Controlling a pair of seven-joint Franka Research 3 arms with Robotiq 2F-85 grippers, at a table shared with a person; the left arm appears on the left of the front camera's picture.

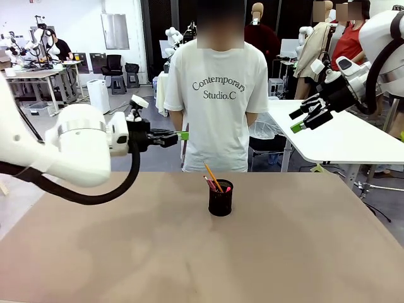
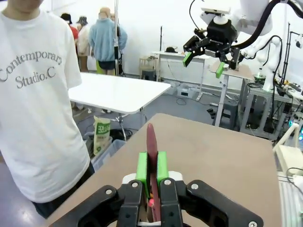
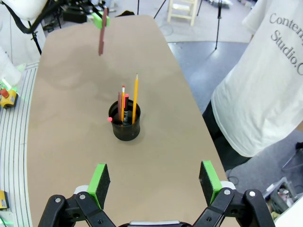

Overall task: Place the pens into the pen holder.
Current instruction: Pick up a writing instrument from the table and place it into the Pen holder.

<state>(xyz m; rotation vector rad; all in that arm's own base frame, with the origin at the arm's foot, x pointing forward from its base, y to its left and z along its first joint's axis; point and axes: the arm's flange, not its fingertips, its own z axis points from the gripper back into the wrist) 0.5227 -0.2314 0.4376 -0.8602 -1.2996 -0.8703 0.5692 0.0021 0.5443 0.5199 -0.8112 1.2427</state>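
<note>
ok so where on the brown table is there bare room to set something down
Nearly all of the brown tabletop is bare: wide patches left, right and in front of the small black mesh pen holder. The holder is the only crowded spot, with a yellow pencil and other pens standing in it.

Robotics lab, open-plan, several workstations.
Brown tabletop (image 1: 95, 252) up front, white tables (image 1: 341, 136) beyond on grey floor, white walls. Office chairs (image 1: 113, 66) and benches (image 1: 38, 76) loaded with equipment at far left. Cables, stands, rigs along the walls. People (image 2: 106, 38) standing about in the background.
</note>
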